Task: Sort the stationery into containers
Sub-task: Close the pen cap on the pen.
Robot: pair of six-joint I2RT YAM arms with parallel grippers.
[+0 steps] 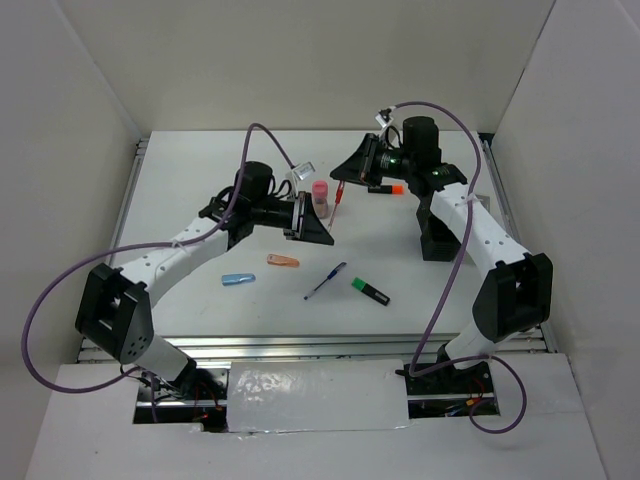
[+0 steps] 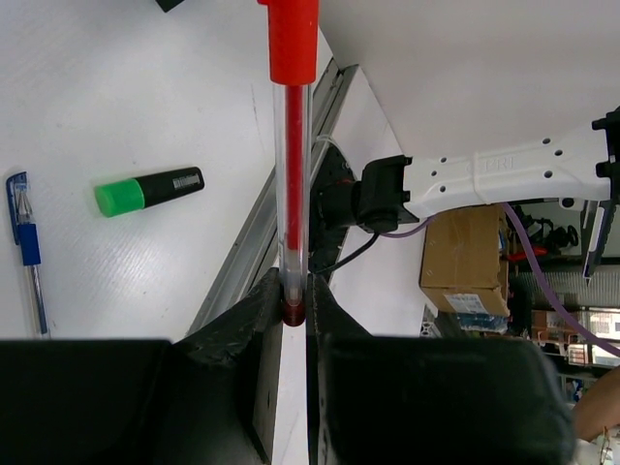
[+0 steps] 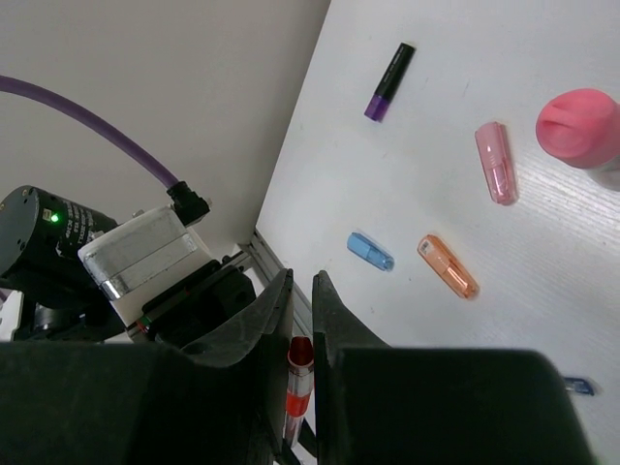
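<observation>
A red pen (image 1: 339, 198) hangs in the air between my two grippers. My left gripper (image 1: 328, 225) is shut on its plug end (image 2: 294, 308). Its red cap (image 2: 292, 39) points away. My right gripper (image 1: 347, 178) faces it, jaws closed around the cap end (image 3: 300, 356). On the table lie a blue pen (image 1: 325, 281), a green/black highlighter (image 1: 370, 290), an orange/black highlighter (image 1: 385, 188), a pink-capped cylinder (image 1: 320, 193), an orange cap piece (image 1: 283, 261) and a blue cap piece (image 1: 238, 279). A black box shape (image 1: 436, 240) under the right forearm may be the mesh cup. The tray is out of view.
The right wrist view also shows a pink cap piece (image 3: 494, 163) and a purple/black highlighter (image 3: 389, 68) on the white table. White walls close the table on three sides. A metal rail (image 1: 300, 345) runs along the near edge.
</observation>
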